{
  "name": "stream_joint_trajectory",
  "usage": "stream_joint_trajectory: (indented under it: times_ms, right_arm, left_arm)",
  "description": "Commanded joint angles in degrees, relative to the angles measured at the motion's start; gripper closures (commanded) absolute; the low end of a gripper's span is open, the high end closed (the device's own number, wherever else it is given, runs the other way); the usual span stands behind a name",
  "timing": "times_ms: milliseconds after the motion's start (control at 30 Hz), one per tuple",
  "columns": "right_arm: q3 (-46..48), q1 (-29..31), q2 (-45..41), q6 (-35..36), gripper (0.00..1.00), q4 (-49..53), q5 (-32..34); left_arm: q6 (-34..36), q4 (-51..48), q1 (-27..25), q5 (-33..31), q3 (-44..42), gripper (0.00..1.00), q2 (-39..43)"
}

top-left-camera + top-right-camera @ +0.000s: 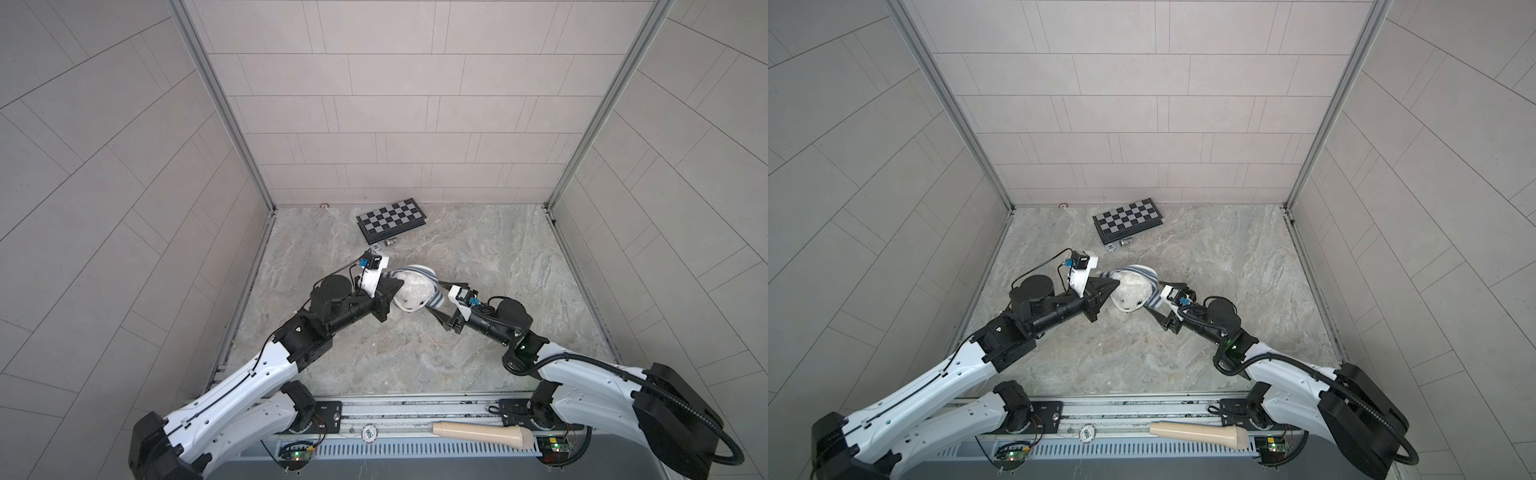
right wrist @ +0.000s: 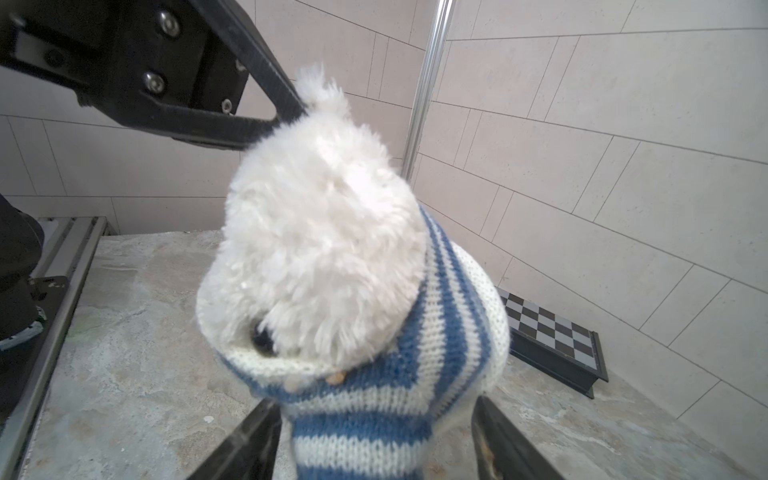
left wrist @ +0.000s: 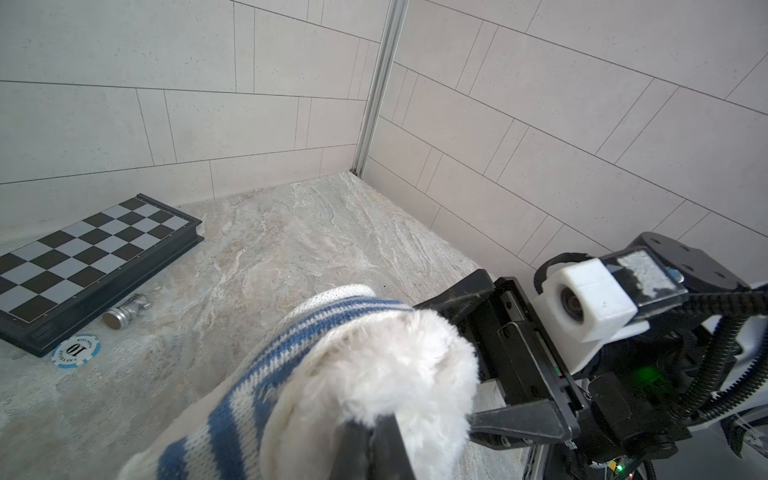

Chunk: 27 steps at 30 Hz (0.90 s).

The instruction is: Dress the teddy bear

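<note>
Nearest, on the front rail (image 1: 395,409) at the lower edge of both top views, a beige handle-shaped piece (image 1: 478,434) and, to its left, a small white round object; further up, at mid-frame, the teddy bear (image 1: 409,293), apparently held clear of the marble table (image 1: 519,270); just left of it, the left gripper (image 1: 400,284), pressed together on a tuft of white fur, most likely an ear at the crown of the head; just to its lower right, the right gripper (image 1: 435,297), jaws spread wide, standing either side of the striped shirt (image 2: 374,415) with no clear bite on it; impossible to tell whether the fingers (image 2: 249,440) brush the knit; collar of that shirt round the face at nose level, head half out; long axis of the bear therefore laid from the pinched crown at centre-left down to the spread jaws at centre-right, pointing straight into the right gripper; step in hand, by judgement: drawing the shirt down over the head; calls for closing on the knit and pulling along that axis, away from the left pinch as anchor; beyond, toward the upper part of the frame, a poker chip (image 3: 77,351), a small metal chess piece (image 3: 126,311), then the chessboard (image 1: 390,218) by the back wall (image 1: 415,124), well apart from the work.
</note>
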State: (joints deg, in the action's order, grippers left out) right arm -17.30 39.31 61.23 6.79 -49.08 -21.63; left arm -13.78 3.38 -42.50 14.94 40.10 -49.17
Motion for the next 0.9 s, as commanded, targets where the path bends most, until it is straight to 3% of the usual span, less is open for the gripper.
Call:
stream_joint_trajectory:
  times_ms: [0, 133, 433, 567, 733, 867]
  right_arm:
    - [-1.64, -0.37, 1.43, 0.81, 0.31, -3.55, -0.86]
    - [-2.94, -0.45, 3.39, 1.62, 0.45, -3.78, -2.29]
    - [-4.36, -0.42, 2.05, 3.65, 1.00, 0.15, -4.01]
    - [-4.90, -0.37, -1.97, 6.03, 1.00, 6.54, -3.06]
    - [-10.46, 1.07, -7.99, 13.18, 1.00, 25.52, -0.34]
    - [-13.69, 1.34, -9.64, 14.85, 1.00, 32.52, 0.82]
  left_arm:
    - [-0.63, 3.48, 0.23, 1.45, -0.65, 1.00, 1.58]
    - [-0.79, 3.56, 0.23, 1.45, -0.89, 1.00, 2.13]
    - [-0.64, 3.04, 0.30, 0.27, -1.19, 1.00, 1.85]
    - [0.65, -0.96, 0.32, -1.36, 0.96, 1.00, 0.32]
    - [5.75, -13.55, 0.14, -4.82, 6.39, 0.52, -0.57]
    - [10.05, -22.50, -2.06, -9.83, 9.65, 0.32, 0.12]
